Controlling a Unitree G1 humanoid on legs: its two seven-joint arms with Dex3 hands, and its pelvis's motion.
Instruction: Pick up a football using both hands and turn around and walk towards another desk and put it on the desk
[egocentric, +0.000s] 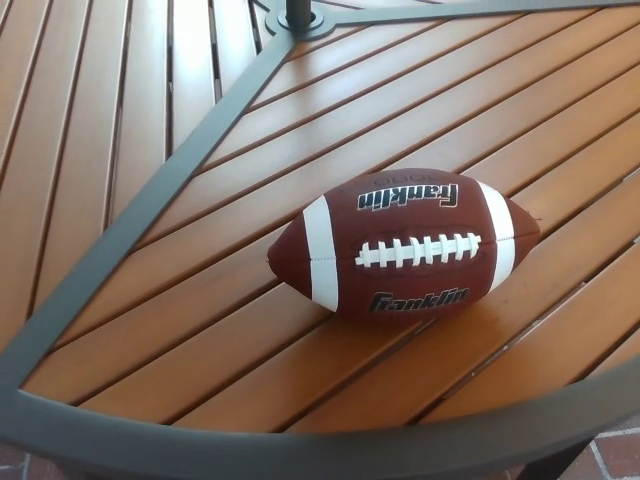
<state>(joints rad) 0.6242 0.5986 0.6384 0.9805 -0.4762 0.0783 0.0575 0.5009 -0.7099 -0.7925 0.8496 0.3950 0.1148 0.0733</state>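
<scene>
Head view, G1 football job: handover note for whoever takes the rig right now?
Hands: neither the left hand nor the right hand is in view, so their state cannot be read.
Things: the brown leather football with white stripes and white laces lies on its side, laces up, on the round orange-brown wooden slat table with a dark grey metal frame, near the table's front edge and right of centre. Nothing touches it.
Done: nothing visible; the ball is not yet grasped.
Left: grasp with both hands, lift, turn, walk to the other desk, set it down. That desk is not in view.
</scene>
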